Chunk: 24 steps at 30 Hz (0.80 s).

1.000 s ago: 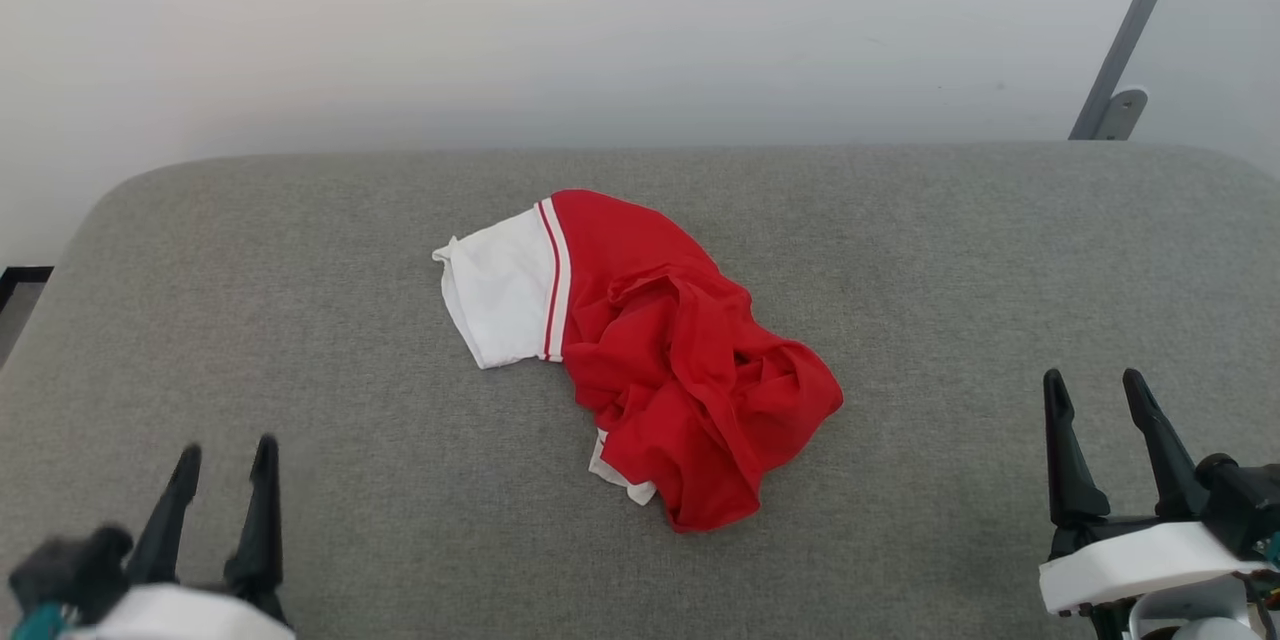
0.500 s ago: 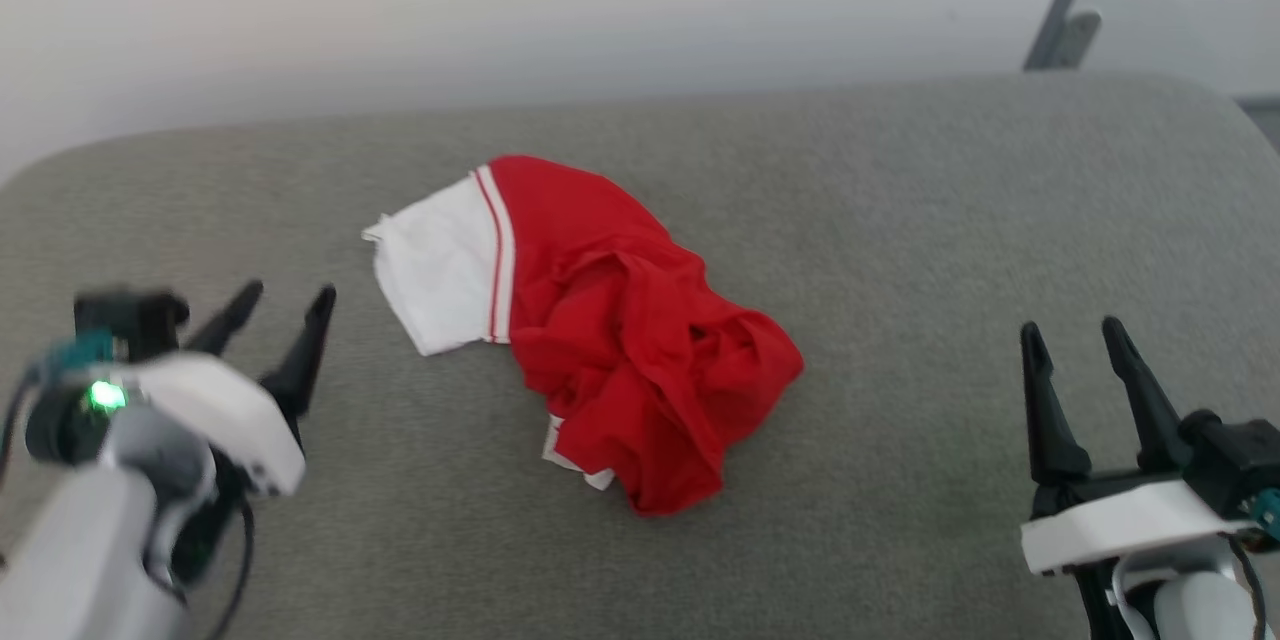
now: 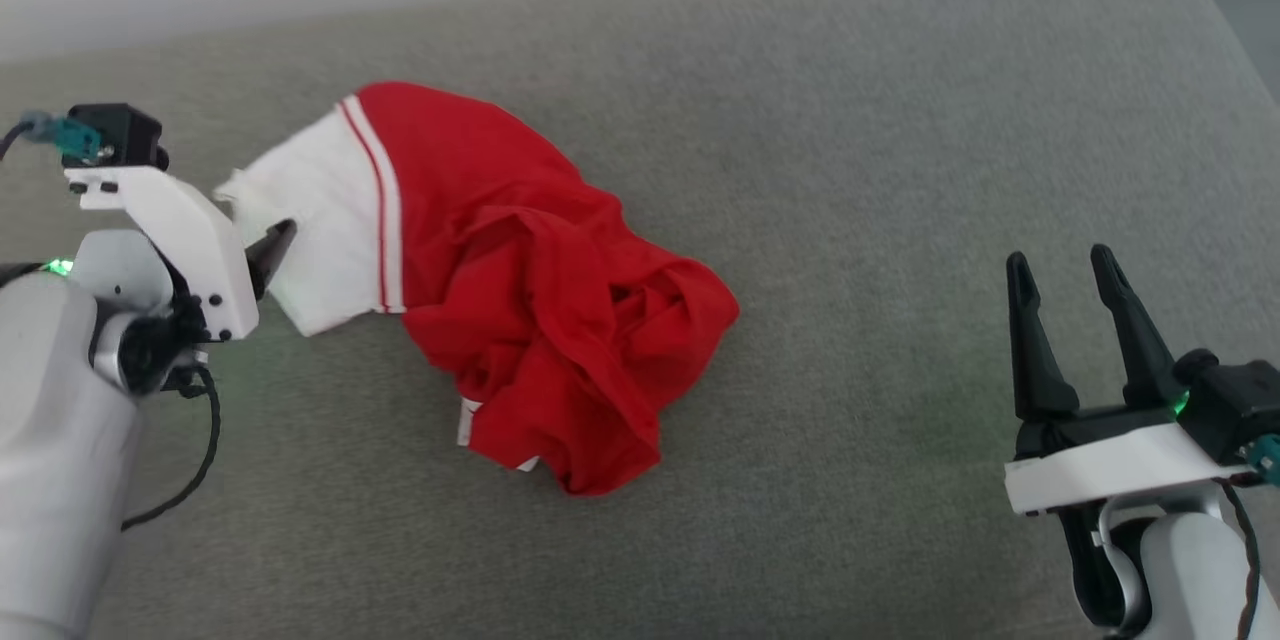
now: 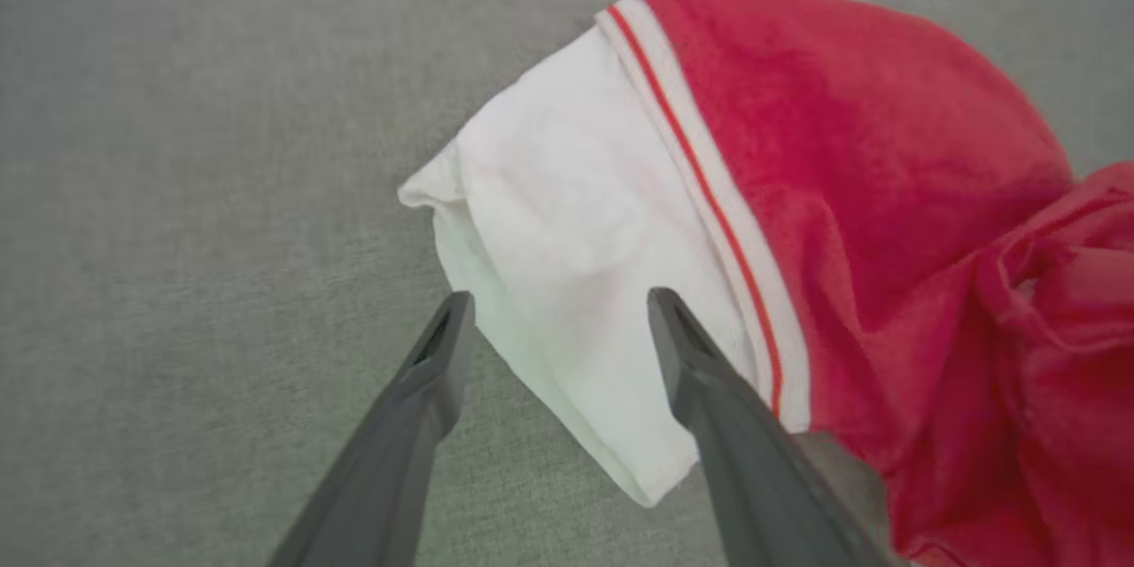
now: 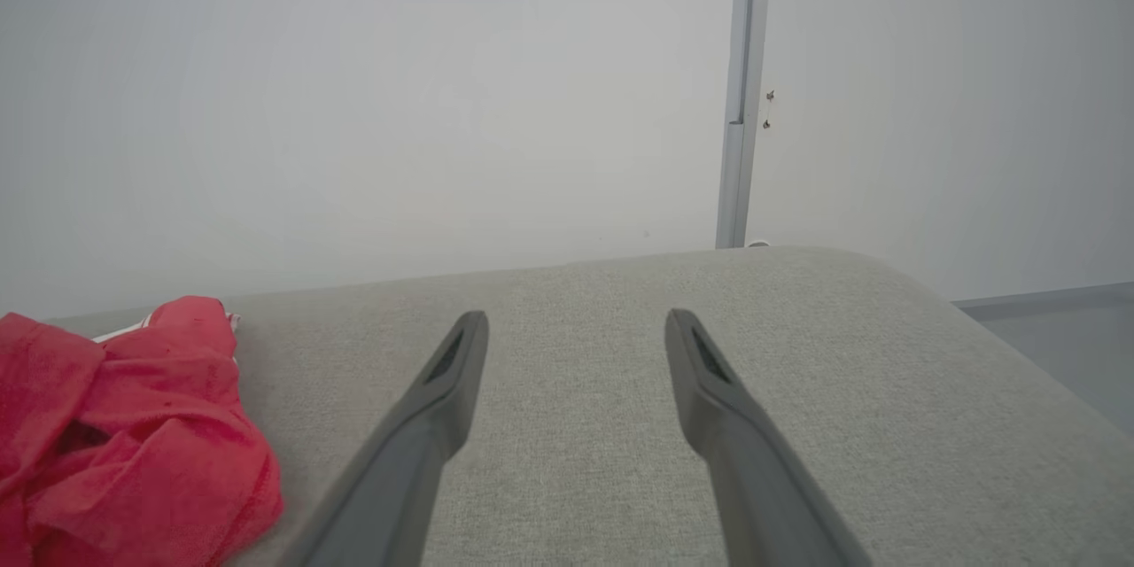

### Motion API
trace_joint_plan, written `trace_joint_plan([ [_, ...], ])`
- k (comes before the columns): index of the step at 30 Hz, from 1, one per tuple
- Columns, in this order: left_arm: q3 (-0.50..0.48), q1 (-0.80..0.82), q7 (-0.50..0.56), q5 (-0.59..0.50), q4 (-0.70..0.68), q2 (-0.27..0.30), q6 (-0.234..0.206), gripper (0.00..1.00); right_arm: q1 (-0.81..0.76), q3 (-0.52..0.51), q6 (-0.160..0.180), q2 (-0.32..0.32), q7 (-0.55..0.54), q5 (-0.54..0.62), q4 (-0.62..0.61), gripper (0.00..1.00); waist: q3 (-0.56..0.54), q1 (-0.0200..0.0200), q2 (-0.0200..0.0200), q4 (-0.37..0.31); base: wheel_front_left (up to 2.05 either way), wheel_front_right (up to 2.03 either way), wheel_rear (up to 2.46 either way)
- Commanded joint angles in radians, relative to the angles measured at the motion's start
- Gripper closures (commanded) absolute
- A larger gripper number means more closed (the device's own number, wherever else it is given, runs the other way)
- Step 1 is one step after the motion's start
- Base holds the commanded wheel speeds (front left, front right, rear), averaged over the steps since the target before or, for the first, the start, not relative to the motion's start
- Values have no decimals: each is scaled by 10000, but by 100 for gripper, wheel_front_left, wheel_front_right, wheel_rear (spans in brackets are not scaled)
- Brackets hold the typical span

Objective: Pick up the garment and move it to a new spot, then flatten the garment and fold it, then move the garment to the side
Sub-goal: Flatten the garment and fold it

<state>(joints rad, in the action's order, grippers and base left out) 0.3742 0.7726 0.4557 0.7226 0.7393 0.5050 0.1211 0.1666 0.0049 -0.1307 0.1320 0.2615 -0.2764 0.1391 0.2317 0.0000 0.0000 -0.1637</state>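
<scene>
Red thin-cloth garment [image 3: 520, 300], crumpled, white sleeve with striped trim, mid grey woven bench [image 3: 850, 120].
Left claw [image 4: 558, 306]: fully spread, straddling the sleeve's edge (nothing gripped). Right claw [image 3: 1060, 265]: fully spread, empty, well apart from the cloth.

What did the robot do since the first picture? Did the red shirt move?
The left gripper swung down and in from the near corner to the white sleeve of the shirt. Its jaws are open on either side of the sleeve's edge, with nothing grabbed yet. The camera turned too, so the whole picture shifted. The shirt lies in the same crumpled heap, and the right gripper waits open, off to the side.
</scene>
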Motion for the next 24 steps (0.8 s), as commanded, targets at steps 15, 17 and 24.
trace_joint_plan([
  [15, 426, 1510, 3357, 296, 3677, -1190, -1216, 0, 619, 62, 0, -140, 50, 29, -92, 0, 1114, 0, 0, -464, 0, 0, 0],
  [17, 485, 1592, 3437, 324, 3774, -1333, -1015, 51, 702, 65, 0, -149, 50, 50, -80, 0, 1154, 0, 0, -441, 0, 0, 0],
  [24, 502, 1930, 3233, 391, 3948, -1135, -535, 100, 637, -43, 0, -146, 50, 128, -14, 0, 1021, 0, 0, -170, 0, 0, 0],
])
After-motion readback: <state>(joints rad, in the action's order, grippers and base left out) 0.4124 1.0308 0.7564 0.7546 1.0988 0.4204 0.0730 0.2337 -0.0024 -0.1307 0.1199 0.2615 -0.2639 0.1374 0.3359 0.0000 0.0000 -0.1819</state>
